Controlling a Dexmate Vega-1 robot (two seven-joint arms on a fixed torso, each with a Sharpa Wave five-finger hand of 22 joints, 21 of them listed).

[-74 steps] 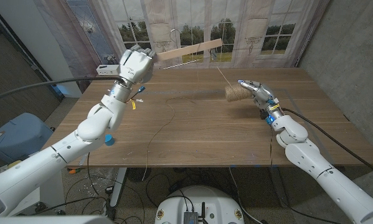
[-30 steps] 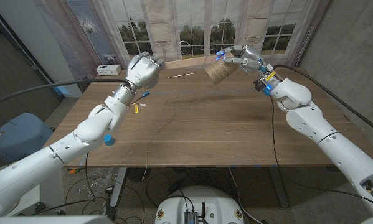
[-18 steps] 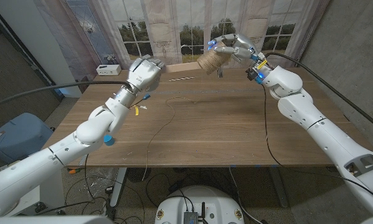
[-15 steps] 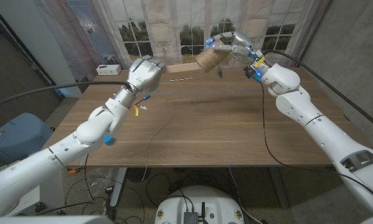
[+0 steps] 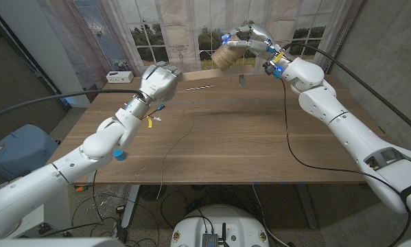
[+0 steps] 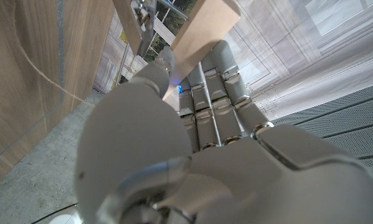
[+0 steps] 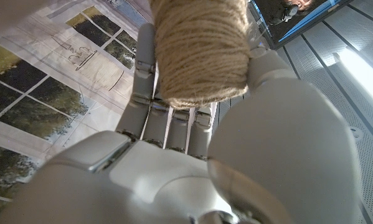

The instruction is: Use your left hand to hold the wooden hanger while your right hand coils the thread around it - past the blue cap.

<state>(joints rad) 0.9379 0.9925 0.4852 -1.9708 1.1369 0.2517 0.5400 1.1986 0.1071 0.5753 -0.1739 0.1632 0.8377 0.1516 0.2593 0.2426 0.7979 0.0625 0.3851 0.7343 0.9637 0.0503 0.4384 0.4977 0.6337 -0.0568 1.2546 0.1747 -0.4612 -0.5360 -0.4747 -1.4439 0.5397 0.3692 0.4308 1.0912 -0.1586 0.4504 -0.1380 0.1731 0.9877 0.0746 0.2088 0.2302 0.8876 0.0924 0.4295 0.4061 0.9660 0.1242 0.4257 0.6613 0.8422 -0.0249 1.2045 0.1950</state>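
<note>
Hanger (image 6: 202,25), wooden, was gripped in the closed left hand (image 5: 158,79) above the table's (image 5: 260,147) far left part. A twine spool (image 5: 225,57) was held aloft by the right hand (image 5: 250,38) over the far edge. Loose thread (image 5: 181,137) was trailed across the tabletop.

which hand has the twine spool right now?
The right hand, raised over the table's far edge, grips the twine spool. The left hand holds the wooden hanger instead.
</note>
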